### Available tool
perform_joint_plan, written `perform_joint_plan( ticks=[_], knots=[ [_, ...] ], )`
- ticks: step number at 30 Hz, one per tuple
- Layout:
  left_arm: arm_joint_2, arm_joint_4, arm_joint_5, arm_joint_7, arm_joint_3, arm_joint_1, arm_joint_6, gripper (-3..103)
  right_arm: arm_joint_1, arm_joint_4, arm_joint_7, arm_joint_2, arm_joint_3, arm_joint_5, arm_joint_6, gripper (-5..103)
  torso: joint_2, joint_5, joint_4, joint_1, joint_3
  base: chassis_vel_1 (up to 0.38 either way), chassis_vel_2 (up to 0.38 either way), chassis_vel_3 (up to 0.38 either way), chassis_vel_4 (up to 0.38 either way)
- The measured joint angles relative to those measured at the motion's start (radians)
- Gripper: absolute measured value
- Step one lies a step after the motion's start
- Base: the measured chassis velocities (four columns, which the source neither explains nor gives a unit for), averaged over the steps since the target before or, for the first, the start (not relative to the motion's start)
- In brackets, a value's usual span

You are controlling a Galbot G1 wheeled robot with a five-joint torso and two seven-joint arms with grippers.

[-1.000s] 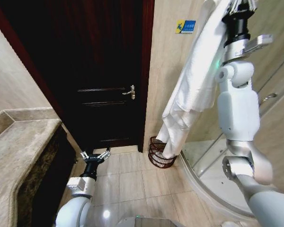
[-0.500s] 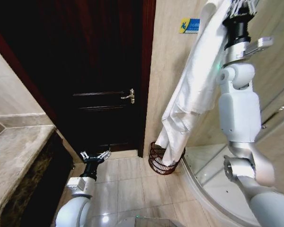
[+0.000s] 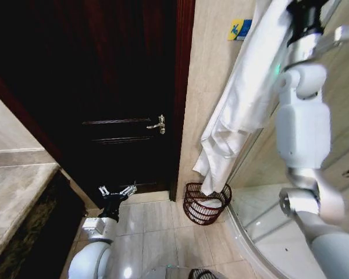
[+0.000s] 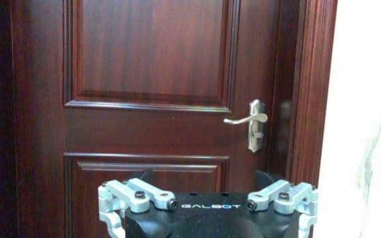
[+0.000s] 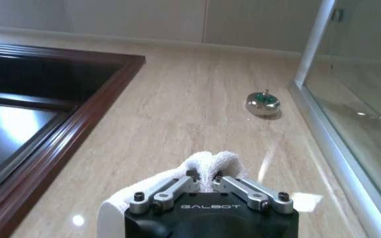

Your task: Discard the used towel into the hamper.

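the right arm is raised high along the wall, and the right gripper (image 5: 204,182) has its fingers (image 5: 177,186) clenched on a bunched fold of the white towel (image 3: 244,104). in the right wrist view the cloth bulges out between the two metal fingers, with the beige wall tiles, a round chrome fitting (image 5: 263,102) and the dark door frame (image 5: 65,124) beyond. from the head view the towel hangs in a long drape from the top of the picture, folds gathering toward its lower end, and its bottom tip dips inside the rim of the hamper (image 3: 205,203). the tip seems to reach pale cloth at the hamper's bottom, though it is hard to tell through the wire.

the hamper stands upright on the tiled floor (image 3: 157,226), close to the wall, between the door frame and the curved edge of the glass shower enclosure (image 3: 262,232). a blue and yellow sticker (image 3: 239,29) sits on the wall just beside the upper part of the towel.

the left arm is parked low, near the foot of the dark wooden door (image 3: 116,87), and the left gripper (image 3: 117,191) points at that door with its fingers released and spread, nothing between them. the left wrist view faces the door panels and the silver lever handle (image 4: 251,121). a stone surface (image 3: 11,203) lies to the robot's left.
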Motion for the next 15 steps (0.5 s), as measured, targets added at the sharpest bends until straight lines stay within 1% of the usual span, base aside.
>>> perform_joint_plan(
  ticks=[3, 8, 11, 15],
  knots=[
    [0.000, 0.000, 0.000, 0.000, 0.000, 0.000, 0.000, 100, -0.028, 0.015, 0.001, -0.005, 0.013, 0.001, 0.000, 4, 0.000, -0.0005, -0.0001, -0.001, 0.000, 0.000, 0.000, 0.000, 0.000],
    [0.000, 0.000, 0.000, 0.000, 0.000, 0.000, 0.000, 100, -0.066, 0.019, 0.001, -0.012, 0.038, 0.010, 0.000, 4, 0.000, 0.0001, -0.0002, -0.001, 0.000, 0.000, 0.000, 0.000, 0.000],
    [0.000, 0.000, 0.000, 0.000, 0.000, 0.000, 0.000, 100, -0.085, 0.031, 0.003, -0.016, 0.052, 0.018, 0.000, 4, 0.000, -0.0008, 0.0002, -0.001, 0.000, 0.000, 0.000, 0.000, 0.000],
    [0.000, 0.000, 0.000, 0.000, 0.000, 0.000, 0.000, 100, -0.115, 0.040, 0.005, -0.016, 0.063, 0.022, 0.001, 4, 0.000, -0.0005, 0.0001, 0.000, 0.000, 0.000, 0.000, 0.000, 0.000]
  ],
)
